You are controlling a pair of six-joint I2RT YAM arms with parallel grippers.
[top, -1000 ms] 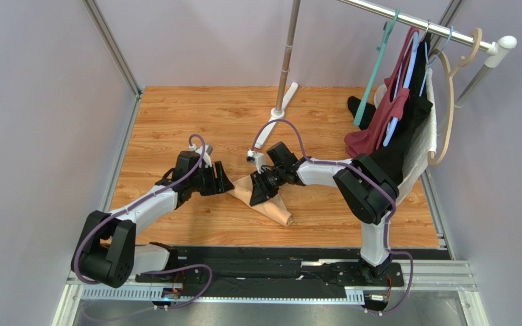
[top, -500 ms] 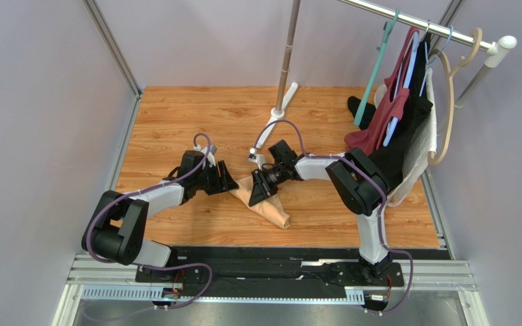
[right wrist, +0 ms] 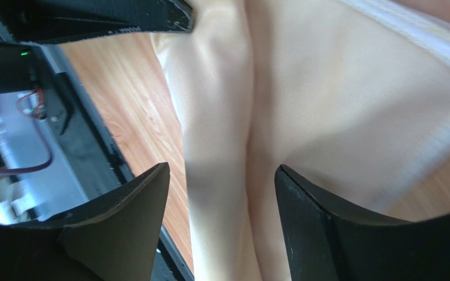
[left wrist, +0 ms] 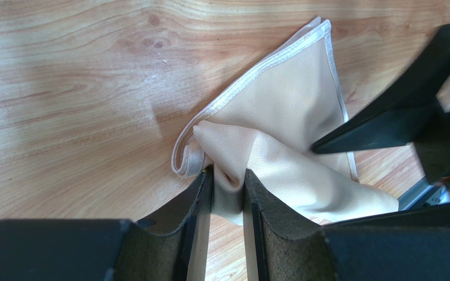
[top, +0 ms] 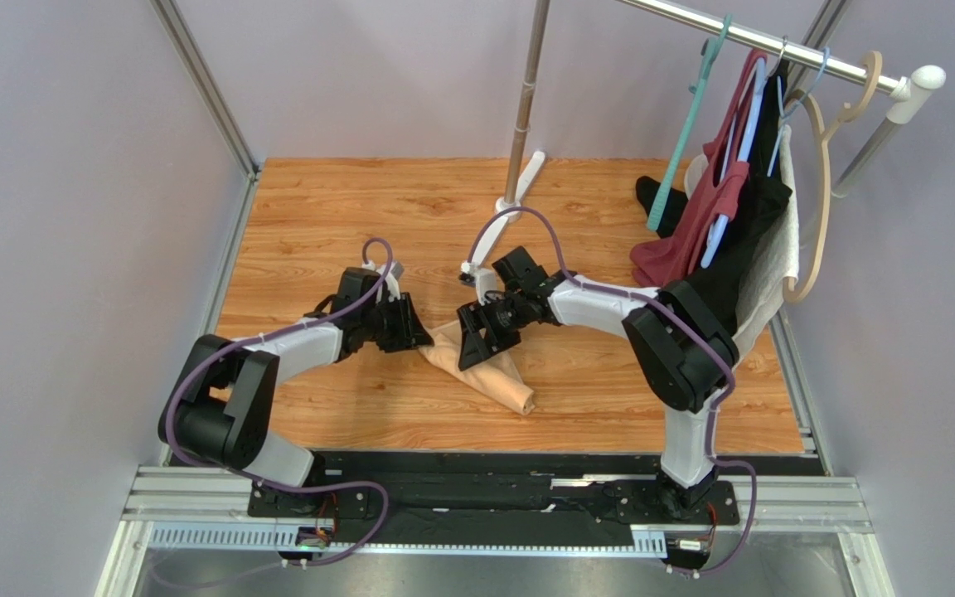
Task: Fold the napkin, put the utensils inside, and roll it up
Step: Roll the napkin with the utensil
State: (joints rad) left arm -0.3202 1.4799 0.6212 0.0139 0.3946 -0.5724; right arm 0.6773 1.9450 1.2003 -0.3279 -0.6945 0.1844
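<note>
Left gripper (left wrist: pixel 228 175) is clamped on a bunched fold of the napkin (left wrist: pixel 280 105) — right gripper (right wrist: pixel 221 172) is spread wide close over the same cloth, laid on the wooden surface (left wrist: pixel 63 88).

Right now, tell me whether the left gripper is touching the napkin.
Touching. The left wrist view shows the left gripper pinching a fold of the napkin between its jaws.

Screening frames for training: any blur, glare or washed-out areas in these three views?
Top external: sharp, evenly lit, no glare. Left wrist: mostly sharp, but the right gripper's fingers are blurred; the table looks pale and washed out. Right wrist: the napkin covers the middle and right of the frame, smeared toward its hem at upper right, with bright patches; the right gripper looks crisp.
</note>
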